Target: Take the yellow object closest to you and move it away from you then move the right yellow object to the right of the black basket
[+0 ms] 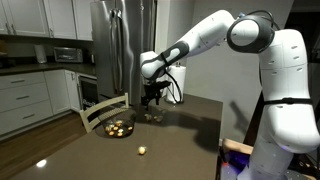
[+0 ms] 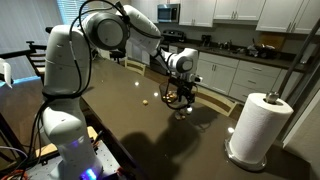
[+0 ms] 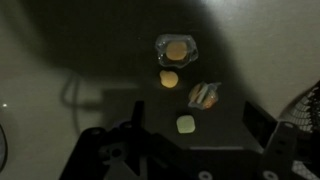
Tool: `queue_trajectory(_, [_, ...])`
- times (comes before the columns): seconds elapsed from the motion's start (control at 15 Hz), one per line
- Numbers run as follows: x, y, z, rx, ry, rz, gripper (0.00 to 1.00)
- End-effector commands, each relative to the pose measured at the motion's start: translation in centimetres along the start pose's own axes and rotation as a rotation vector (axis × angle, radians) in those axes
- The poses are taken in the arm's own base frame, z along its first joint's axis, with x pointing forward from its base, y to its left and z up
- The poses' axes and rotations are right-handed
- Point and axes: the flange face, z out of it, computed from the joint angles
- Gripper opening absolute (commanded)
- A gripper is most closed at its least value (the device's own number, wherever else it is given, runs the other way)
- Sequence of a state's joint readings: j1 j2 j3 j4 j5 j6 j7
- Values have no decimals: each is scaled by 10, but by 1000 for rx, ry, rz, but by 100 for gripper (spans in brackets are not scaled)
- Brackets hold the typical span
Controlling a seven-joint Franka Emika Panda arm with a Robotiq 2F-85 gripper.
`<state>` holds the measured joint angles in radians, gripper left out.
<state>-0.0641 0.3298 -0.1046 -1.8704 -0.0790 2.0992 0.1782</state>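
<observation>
My gripper (image 1: 153, 98) hangs open and empty just above the dark table, with its fingers on either side of a pale yellow square piece (image 3: 185, 124). Beyond it in the wrist view lie a wrapped yellow item (image 3: 204, 95), a round yellow piece (image 3: 169, 79) and a clear cup with a yellow piece in it (image 3: 176, 48). The black basket (image 1: 106, 128) sits beside the gripper with small items inside. Another small yellow piece (image 1: 142, 151) lies alone on the table, also seen in an exterior view (image 2: 146, 100). The gripper also shows in an exterior view (image 2: 183, 95).
A paper towel roll (image 2: 257, 125) stands on the table (image 1: 190, 140) near one corner. A wooden chair back (image 1: 100, 108) sits at the table's far edge. Kitchen cabinets and a fridge (image 1: 115, 45) stand behind.
</observation>
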Motion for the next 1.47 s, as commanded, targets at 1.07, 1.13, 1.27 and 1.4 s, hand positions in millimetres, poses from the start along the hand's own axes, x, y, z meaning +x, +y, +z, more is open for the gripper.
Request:
queue_trajectory(1.07, [-68, -26, -77, 111, 30, -279, 100])
queue_trajectory(1.13, [-71, -27, -76, 114, 31, -279, 100])
queue_trajectory(1.27, [-61, -28, -73, 92, 37, -251, 100])
queue_trajectory(1.4, [-62, -29, -73, 92, 36, -252, 100])
